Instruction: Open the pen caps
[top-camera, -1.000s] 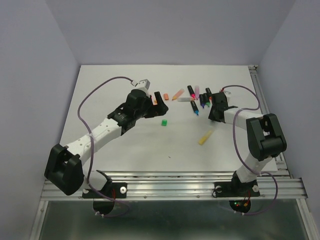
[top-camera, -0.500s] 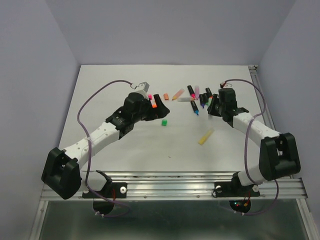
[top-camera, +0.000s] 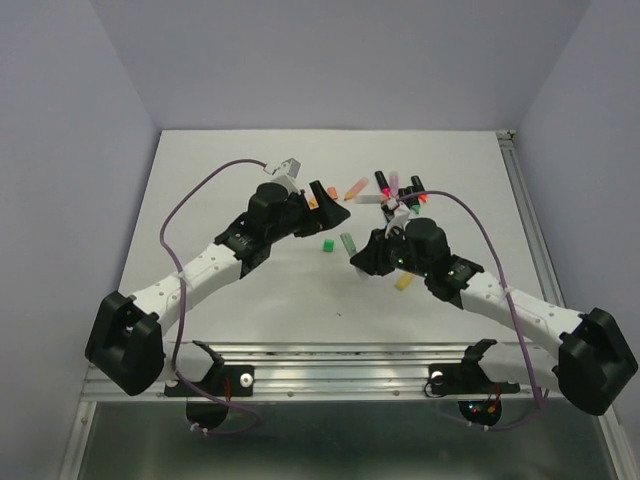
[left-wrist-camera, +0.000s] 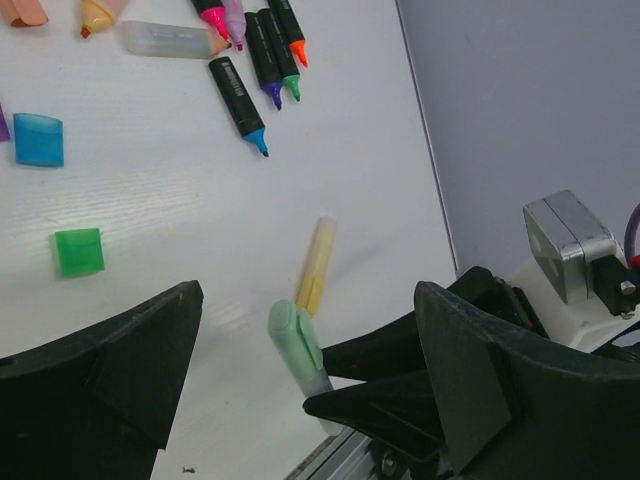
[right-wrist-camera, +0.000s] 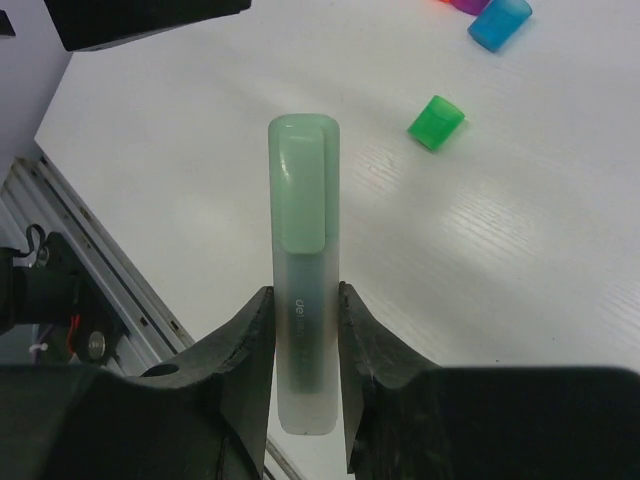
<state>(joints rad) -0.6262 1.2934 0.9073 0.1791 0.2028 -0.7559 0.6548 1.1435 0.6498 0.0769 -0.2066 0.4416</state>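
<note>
The right gripper (right-wrist-camera: 303, 300) is clamped on the mint pen (right-wrist-camera: 302, 260), held above the table (right-wrist-camera: 520, 260) — its cap (right-wrist-camera: 303, 190) still on, plain from both wrists. The left gripper (left-wrist-camera: 310, 295) stands wide apart, empty — its camera catches the yellow pen (left-wrist-camera: 314, 265) lying beyond.

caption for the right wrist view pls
Right pincer clamps a capped mint pen over the table, loose green cap beyond.

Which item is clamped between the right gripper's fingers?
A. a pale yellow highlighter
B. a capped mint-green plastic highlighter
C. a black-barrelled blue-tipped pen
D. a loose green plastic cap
B: the right gripper pinches the capped mint-green plastic highlighter by its barrel.
</note>
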